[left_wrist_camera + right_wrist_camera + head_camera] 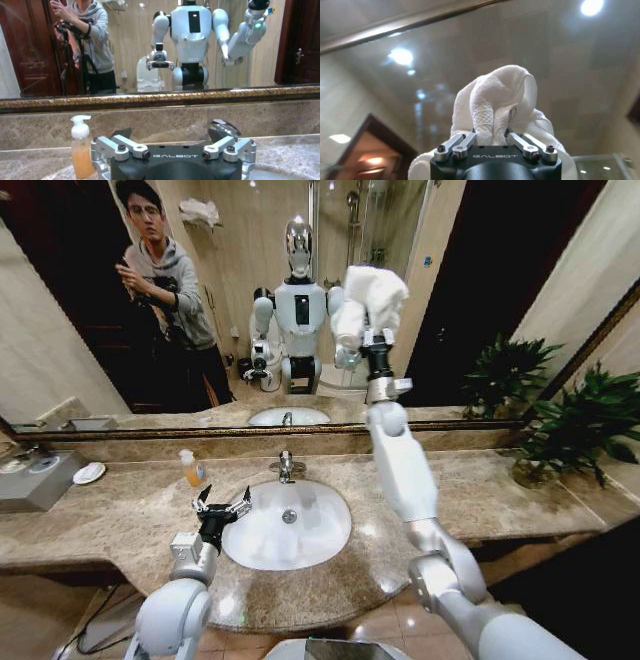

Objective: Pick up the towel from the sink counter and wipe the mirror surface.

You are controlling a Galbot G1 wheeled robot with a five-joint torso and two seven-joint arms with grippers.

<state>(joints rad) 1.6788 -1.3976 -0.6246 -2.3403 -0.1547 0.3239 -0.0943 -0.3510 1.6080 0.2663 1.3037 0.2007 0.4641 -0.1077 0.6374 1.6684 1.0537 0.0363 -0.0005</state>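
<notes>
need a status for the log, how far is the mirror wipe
Pickup looks done: the right gripper is shut on the towel, raised off the counter and held up at the mirror. Wiping is in hand; how much glass remains can't be judged. The left gripper waits open by the basin.

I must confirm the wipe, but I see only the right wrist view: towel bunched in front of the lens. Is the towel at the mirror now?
Observer: Yes. In the head view the right end effector holds the towel raised against the mirror surface, above and to the right of the faucet.
Operator: Where is the other arm?
Observer: The left end effector hovers open at the basin's left rim, holding nothing.
Operator: Anything near it?
Observer: A soap bottle stands on the sink counter just behind it.
</notes>
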